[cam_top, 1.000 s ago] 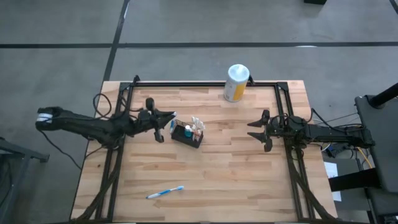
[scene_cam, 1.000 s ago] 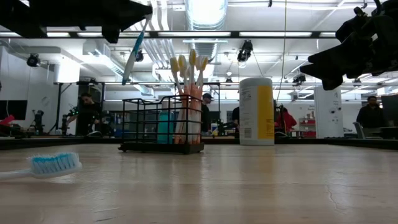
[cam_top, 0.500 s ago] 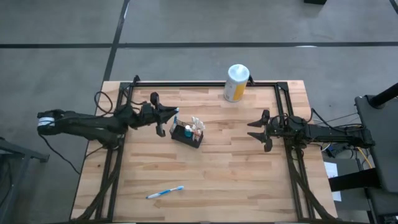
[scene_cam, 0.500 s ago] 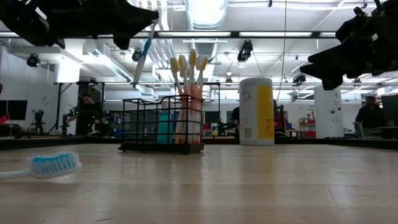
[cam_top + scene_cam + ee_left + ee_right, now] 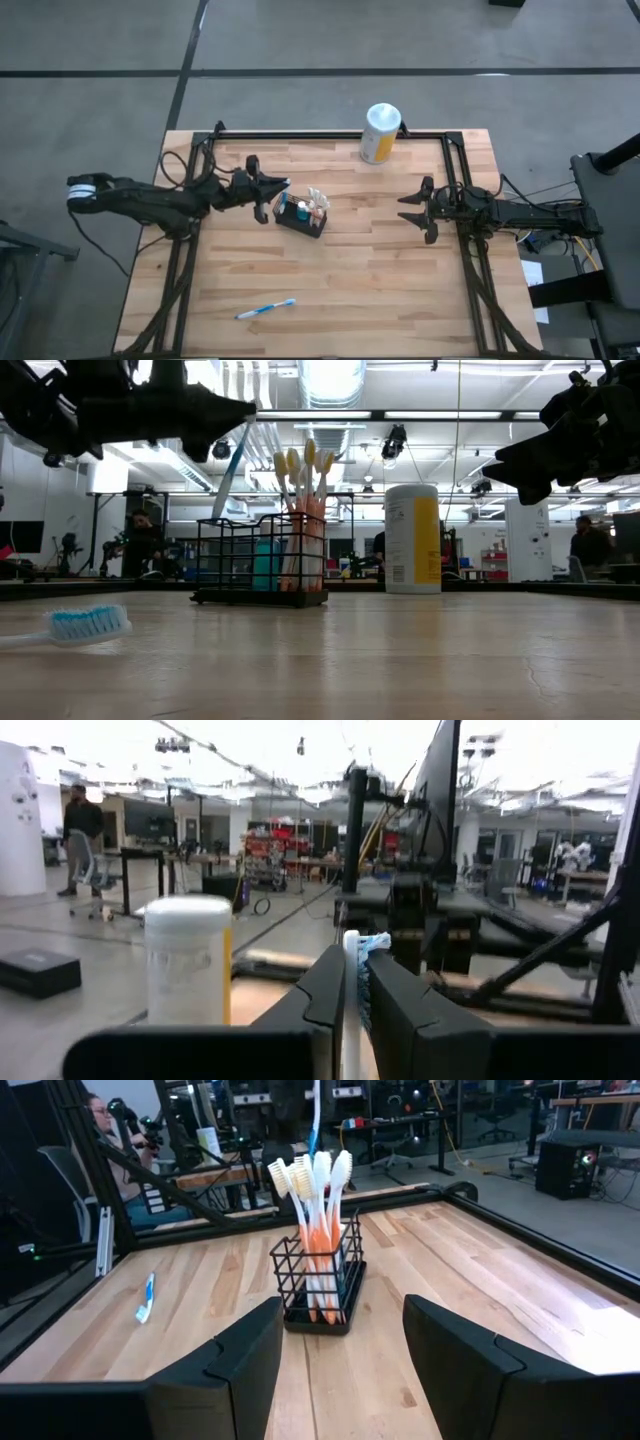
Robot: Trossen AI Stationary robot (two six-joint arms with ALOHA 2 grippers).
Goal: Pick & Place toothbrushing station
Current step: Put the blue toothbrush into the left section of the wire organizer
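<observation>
The toothbrushing station, a low black wire basket (image 5: 301, 214), stands on the table near its middle with several toothbrushes (image 5: 305, 465) upright in it. My left gripper (image 5: 268, 190) hangs just left of the basket and above it, shut on a blue-and-white toothbrush (image 5: 228, 478). That brush's lower end comes down close to the basket's left rim (image 5: 200, 520). Another blue toothbrush (image 5: 266, 309) lies flat on the table near the front edge. My right gripper (image 5: 413, 208) waits open at the right, fingers apart in the right wrist view (image 5: 340, 1370). My left gripper pinches the toothbrush between its two fingers by the bristle head (image 5: 351, 982). The fingers come in about level from the table's left and lie across the brush. The brush is lifted clear, nearly upright with a slight tilt, its handle (image 5: 222, 495) hanging below the fingers.
A yellow canister with a white top (image 5: 380, 132) stands at the far edge, behind the basket. A black frame rail (image 5: 330, 134) runs along the table's far side and down both sides. People and workbenches show in the room beyond.
My left gripper has moved toward the table's right, toward the basket, and sunk a little, still shut on the toothbrush. The brush has come down with it, and its lower end now reaches close to the basket's left rim.
</observation>
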